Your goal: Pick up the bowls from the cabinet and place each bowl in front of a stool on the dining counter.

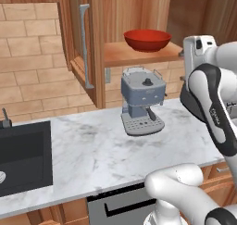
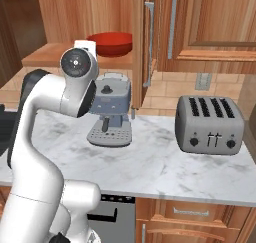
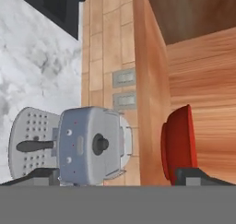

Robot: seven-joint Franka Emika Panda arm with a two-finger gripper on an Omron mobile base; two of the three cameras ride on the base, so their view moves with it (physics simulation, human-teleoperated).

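While the white arm rises with its hand lifted close to the open reddish-brown wooden wall cabinet, the wide, shallow, glossy red bowl sits on the cabinet's wooden shelf, directly above the grey-blue espresso machine that stands on the white marble desk with grey veins. From the left base view the cabinet's open door, with its long silver bar handle, stands to the left of the bowl, and the black sink is sunk into the desk at the far left; the arm's hand covers the shelf's right end. The right base view adds what the left one lacks: a silver four-slot toaster on the desk to the right of the espresso machine, and closed cabinet doors with bar handles above it, while the arm's upper joint hides the left part of the red bowl. The hand view, rolled on its side, shows the pincer with its two dark tips standing wide apart and nothing between them: one tip lies at the espresso machine's drip tray, the other just below the red bowl, which is seen edge-on against the shelf. Two grey wall outlets sit on the tan tile wall under the shelf.
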